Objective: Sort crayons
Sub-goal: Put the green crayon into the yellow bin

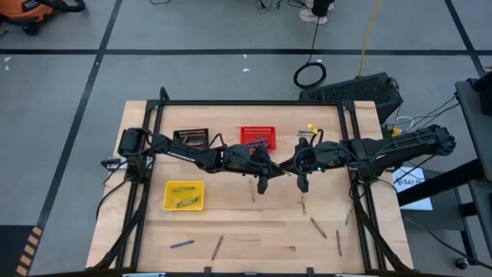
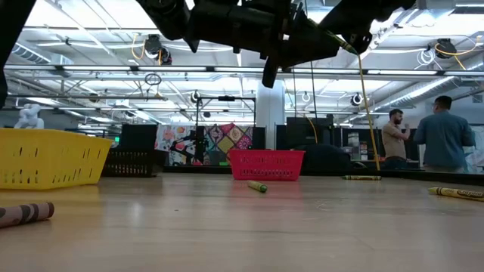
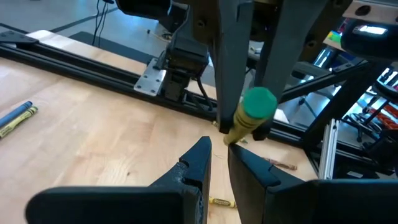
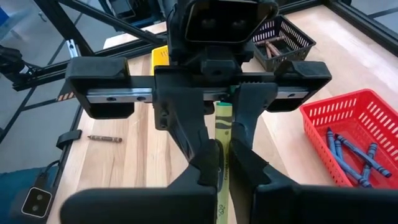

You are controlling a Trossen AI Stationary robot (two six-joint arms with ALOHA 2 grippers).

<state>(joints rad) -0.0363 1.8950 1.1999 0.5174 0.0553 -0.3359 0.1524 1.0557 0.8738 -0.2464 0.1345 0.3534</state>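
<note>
From above, the two grippers met mid-table just in front of the red basket [image 1: 257, 138]. In the right wrist view, the right gripper [image 4: 222, 163] pinched a yellow-green crayon [image 4: 222, 134]; the left gripper [image 3: 219, 160] seemingly stood narrowly parted beside it, so a handover looked underway, next needing the left's grip

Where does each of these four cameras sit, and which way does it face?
High: above, facing down on the table; both arms, left pincer and right pincer close together mid-table.
Low: at tabletop level, facing across to the room and red basket; arms overhead.
Left wrist: on the left arm, facing the right pincer and its crayon; own pincer at bottom.
Right wrist: on the right arm, facing the left arm; own pincer shut on the crayon.
Shared: both wrist views show the crayon; high and low, the red basket.
</note>
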